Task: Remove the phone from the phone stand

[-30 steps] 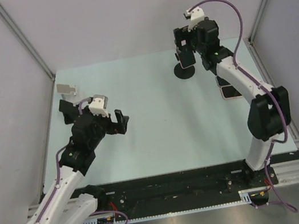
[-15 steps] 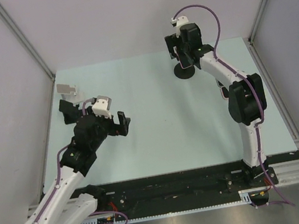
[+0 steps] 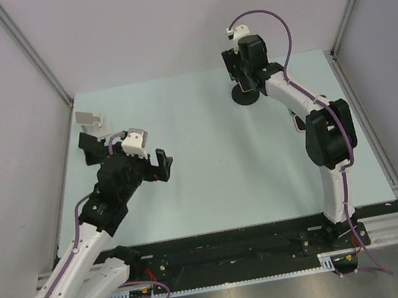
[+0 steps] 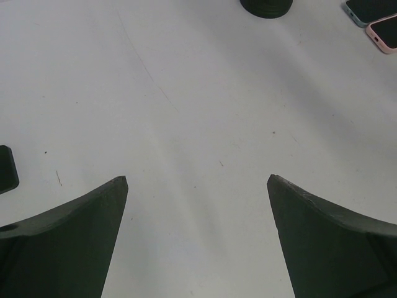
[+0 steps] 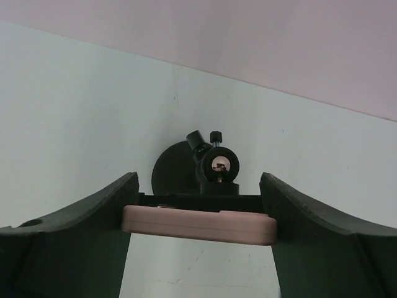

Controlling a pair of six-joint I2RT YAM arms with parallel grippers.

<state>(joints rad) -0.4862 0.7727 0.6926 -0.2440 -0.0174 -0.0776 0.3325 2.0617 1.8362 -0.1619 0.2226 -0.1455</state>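
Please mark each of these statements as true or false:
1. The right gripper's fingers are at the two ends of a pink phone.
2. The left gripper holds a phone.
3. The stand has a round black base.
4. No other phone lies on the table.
1. True. The pink phone spans the right gripper, in front of the stand.
2. False. The left gripper is open and empty above the bare table.
3. True. The stand base is round and black.
4. False. A teal-edged phone and a second pink phone lie flat there.
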